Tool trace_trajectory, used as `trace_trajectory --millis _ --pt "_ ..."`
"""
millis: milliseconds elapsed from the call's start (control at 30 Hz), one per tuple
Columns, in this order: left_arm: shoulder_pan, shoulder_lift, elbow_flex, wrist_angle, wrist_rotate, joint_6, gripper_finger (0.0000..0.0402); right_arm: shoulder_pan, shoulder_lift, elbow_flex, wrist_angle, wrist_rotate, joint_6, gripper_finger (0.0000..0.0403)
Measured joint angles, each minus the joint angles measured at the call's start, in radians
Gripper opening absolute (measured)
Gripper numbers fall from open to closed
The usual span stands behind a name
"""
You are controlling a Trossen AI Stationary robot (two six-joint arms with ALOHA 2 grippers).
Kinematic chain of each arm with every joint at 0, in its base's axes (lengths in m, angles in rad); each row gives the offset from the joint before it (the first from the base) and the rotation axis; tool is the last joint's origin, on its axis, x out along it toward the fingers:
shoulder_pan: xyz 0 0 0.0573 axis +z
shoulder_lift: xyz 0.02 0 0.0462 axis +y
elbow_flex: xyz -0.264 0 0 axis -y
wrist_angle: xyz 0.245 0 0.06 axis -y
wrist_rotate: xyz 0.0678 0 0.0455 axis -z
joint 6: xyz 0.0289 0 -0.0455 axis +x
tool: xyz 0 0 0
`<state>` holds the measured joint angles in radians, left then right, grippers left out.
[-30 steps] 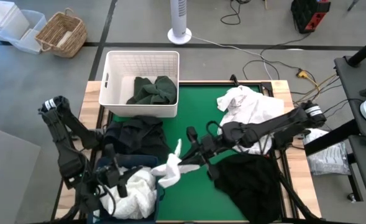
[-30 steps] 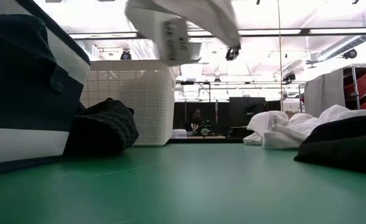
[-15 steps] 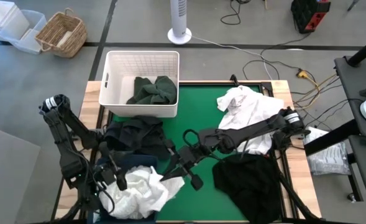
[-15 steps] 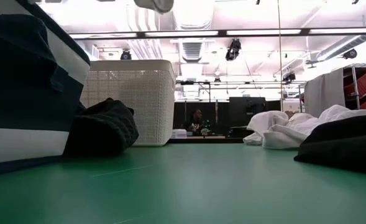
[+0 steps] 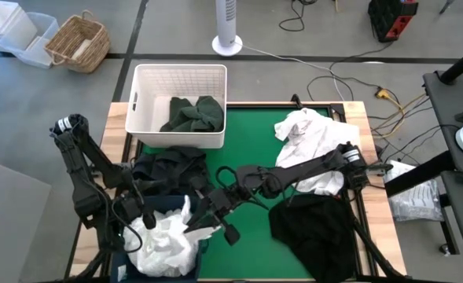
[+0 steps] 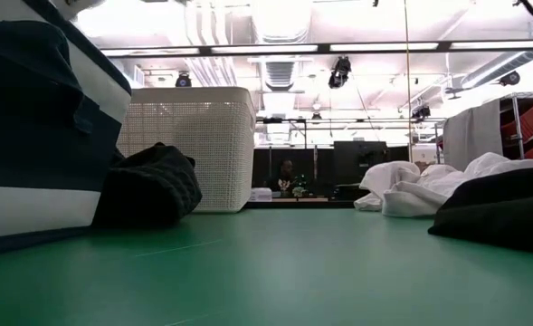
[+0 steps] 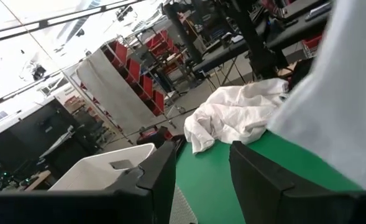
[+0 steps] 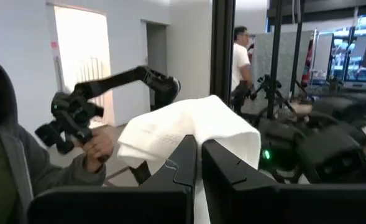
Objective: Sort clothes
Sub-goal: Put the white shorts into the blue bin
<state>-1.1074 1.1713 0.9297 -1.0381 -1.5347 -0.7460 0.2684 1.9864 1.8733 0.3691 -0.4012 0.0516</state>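
Right gripper (image 5: 203, 218), fingers pinched on a white garment (image 5: 164, 240), holds it over the navy bin (image 5: 172, 206); left gripper (image 5: 133, 214), fingers parted, waits beside. No readable writing. Only the right wrist view shows a person (image 8: 240, 59) standing.

White garment (image 5: 164, 244) between my fingers: soft, crinkled cloth. Table (image 5: 251, 149) matt green, smooth. Basket (image 5: 180, 82) white plastic lattice.
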Motion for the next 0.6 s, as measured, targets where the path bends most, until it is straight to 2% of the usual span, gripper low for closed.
trace_trajectory --millis 267,500,600 --pt "0.000 -0.087 -0.042 0.002 0.000 -0.021 0.0118 -0.005 0.180 0.227 -0.037 0.000 -0.021 0.0009" --pt "0.000 -0.132 -0.042 0.009 0.083 -0.047 0.0118 -0.018 0.313 0.396 -0.184 0.002 -0.023 0.0009" --pt "0.000 -0.138 -0.042 0.020 0.086 -0.050 0.0118 -0.022 0.356 0.450 -0.277 0.005 -0.040 0.0009"
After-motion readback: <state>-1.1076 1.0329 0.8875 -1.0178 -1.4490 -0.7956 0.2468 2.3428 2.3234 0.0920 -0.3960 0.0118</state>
